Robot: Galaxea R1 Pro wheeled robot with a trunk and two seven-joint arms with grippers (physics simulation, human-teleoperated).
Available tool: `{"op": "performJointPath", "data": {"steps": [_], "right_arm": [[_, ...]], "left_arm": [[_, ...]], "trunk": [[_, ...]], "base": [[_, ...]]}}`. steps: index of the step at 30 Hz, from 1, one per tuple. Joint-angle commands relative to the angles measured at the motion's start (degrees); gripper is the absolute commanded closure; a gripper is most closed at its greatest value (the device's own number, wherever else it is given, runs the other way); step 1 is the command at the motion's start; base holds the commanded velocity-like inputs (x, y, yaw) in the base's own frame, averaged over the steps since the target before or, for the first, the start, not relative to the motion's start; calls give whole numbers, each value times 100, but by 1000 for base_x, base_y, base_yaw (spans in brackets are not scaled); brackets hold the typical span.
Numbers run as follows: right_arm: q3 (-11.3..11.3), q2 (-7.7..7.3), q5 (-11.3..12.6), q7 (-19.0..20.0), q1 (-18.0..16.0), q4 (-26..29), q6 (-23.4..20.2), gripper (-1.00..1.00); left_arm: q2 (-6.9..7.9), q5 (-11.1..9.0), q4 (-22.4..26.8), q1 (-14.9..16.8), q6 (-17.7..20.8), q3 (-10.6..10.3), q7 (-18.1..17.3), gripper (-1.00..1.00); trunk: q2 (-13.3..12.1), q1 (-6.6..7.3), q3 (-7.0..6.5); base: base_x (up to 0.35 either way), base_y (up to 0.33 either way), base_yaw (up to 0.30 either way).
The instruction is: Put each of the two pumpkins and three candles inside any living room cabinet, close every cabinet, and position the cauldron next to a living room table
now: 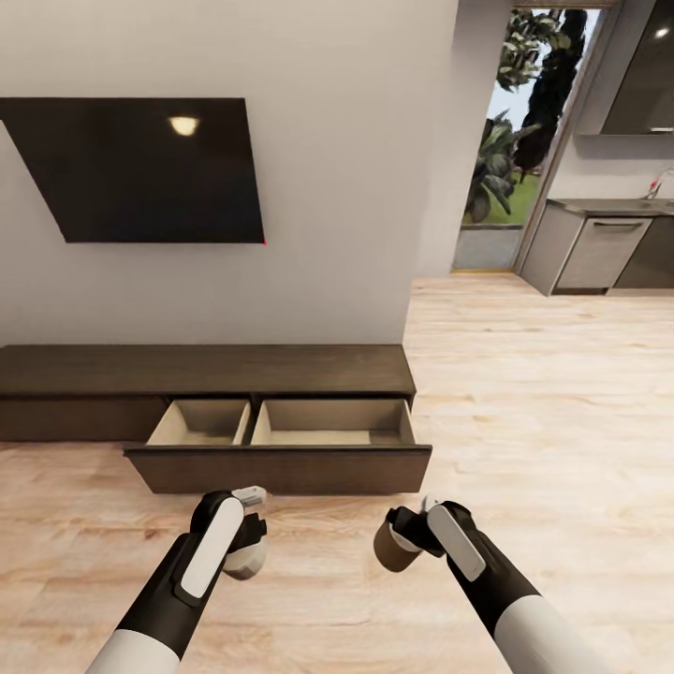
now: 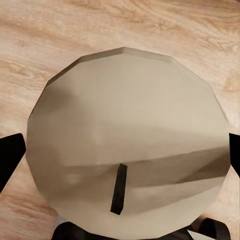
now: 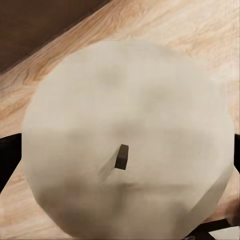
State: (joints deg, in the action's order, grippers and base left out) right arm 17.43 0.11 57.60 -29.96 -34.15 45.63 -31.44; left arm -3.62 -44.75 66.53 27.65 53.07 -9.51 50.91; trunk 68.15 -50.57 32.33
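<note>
Facing: the living room wall, with the black TV (image 1: 140, 168) mounted above the long, low, dark brown cabinet (image 1: 206, 370) on the light wood plank floor (image 1: 543, 393).
Cabinet: one wide drawer (image 1: 281, 468) was pulled out toward the robot, its light tan inside split into two compartments; nothing could be seen lying in either.
Left claw: the left claw (image 1: 245, 548) hung low over the floor, just in front of the open drawer, clenched on the cream-white candle (image 1: 245, 560). In the left wrist view the candle's pale round top (image 2: 125, 145) with its short dark wick sat between the two black fingers (image 2: 10, 155) at either edge.
Right claw: the right claw (image 1: 404, 541) hung at about the same height, near the drawer's right end, clenched on the brown candle (image 1: 393, 548). In the right wrist view that candle's top (image 3: 130, 145) looked pale, with a stubby dark wick in the middle, and a black finger (image 3: 9, 160) pressed at its side.
Candles: both were held off the floor, well apart from each other, outside the drawer.
Beyond: grey kitchen cabinets (image 1: 599, 248) and a glass door onto greenery (image 1: 505, 140) stood at the far right.
</note>
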Motion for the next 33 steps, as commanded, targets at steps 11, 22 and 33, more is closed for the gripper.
{"op": "performJointPath", "data": {"steps": [11, 22, 33], "right_arm": [[14, -2, 24, 130, -7, -80, -3, 100], [599, -4, 2, 111, -9, -1, -6, 100], [1075, 4, 25, -1080, -11, 1524, -848, 100]], "left_arm": [[2, -60, 27, 4, 2, -7, 60, 100], [2, -62, 82, 4, -6, 9, 67, 100], [-5, -80, 1028, 88, 277, -12, 421, 100]], "trunk": [[4, 0, 11], [-237, 131, -96], [-678, 373, -294]], "base": [[101, 32, -28], [35, 0, 0], [0, 0, 0]]}}
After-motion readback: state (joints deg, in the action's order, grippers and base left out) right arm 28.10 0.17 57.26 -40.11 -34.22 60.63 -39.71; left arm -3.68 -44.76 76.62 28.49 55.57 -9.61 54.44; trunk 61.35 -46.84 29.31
